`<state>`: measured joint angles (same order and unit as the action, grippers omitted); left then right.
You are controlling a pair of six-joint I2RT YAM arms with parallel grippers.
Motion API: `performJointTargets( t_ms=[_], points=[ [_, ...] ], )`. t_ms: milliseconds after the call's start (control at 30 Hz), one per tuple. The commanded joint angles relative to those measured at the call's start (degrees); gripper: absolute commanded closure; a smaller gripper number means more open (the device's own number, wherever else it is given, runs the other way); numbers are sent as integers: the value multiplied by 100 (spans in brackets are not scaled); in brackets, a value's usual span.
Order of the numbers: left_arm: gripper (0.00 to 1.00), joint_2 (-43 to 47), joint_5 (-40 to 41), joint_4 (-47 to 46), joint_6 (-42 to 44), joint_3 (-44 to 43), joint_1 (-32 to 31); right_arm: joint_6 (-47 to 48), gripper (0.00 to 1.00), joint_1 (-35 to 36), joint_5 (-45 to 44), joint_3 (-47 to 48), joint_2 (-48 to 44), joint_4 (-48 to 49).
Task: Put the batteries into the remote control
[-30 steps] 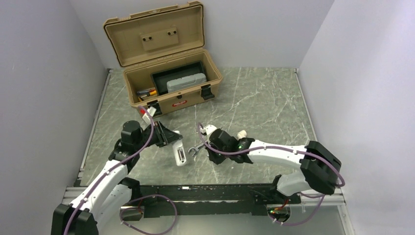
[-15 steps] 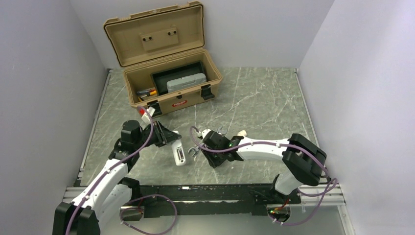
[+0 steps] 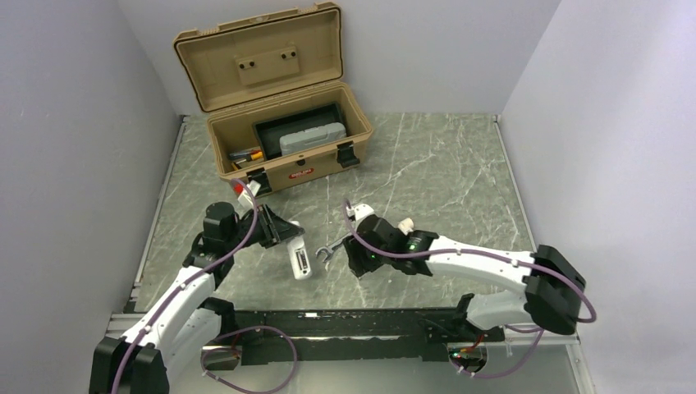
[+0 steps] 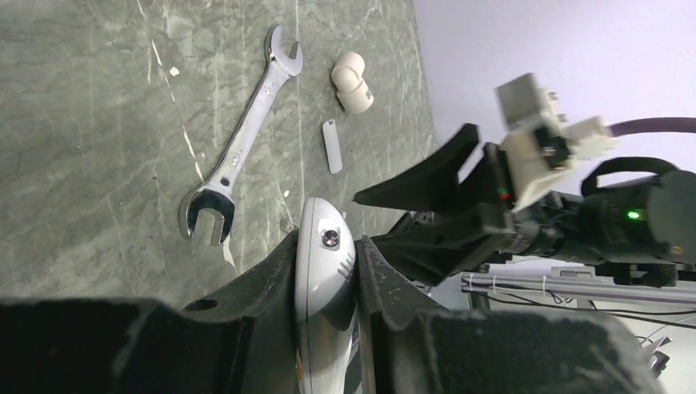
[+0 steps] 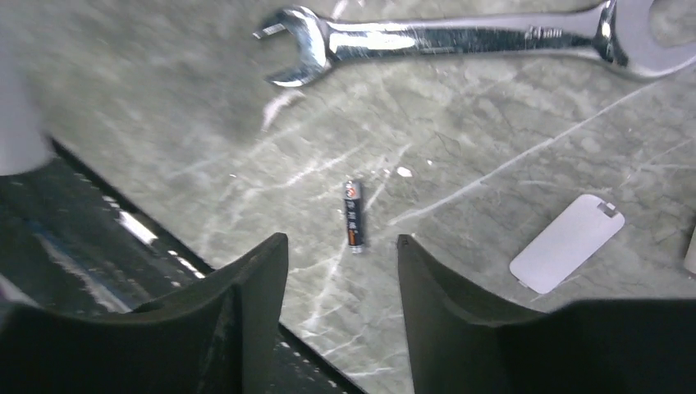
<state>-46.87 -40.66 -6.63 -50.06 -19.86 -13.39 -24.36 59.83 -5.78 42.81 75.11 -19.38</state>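
Left gripper (image 3: 289, 240) is clamped tight on the remote (image 3: 302, 263), fingers (image 4: 271, 279) pinching its front and back faces. In the top view the remote's long axis runs from the gripper down towards the near edge of the table (image 3: 443, 172), leaning a touch right, free rounded end leading and the dark recess facing up. It sits left of centre, just beside the wrench (image 3: 328, 249). Whether the tip touches the table, I can't tell.

The left arm is folded at the elbow, wrist low, gripper reaching right. The right arm stretches long and low from its base across to the middle, wrist bent so the right gripper (image 5: 341, 244) aims down at the table. Its fingers stand apart, holding nothing. Right there in its wrist view a battery (image 5: 354, 215) lies flat on the table, lined up with the gap, near end level with the fingertips, touching neither. The wrench runs across beyond it, and a flat pale cover (image 5: 566, 243) lies off to the side.
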Motion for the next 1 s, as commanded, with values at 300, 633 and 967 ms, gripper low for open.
performJointTargets(
  t_ms=[300,633,967],
  points=[
    [100,-36,-156,-400,-17,54,64,-1058,100,265,929,-679,-632,1050],
    [100,-112,-178,-496,-56,82,75,-1263,100,345,914,-644,276,1300],
    [100,-99,-185,-455,-5,86,99,-1240,100,397,514,-330,786,686]
  ],
)
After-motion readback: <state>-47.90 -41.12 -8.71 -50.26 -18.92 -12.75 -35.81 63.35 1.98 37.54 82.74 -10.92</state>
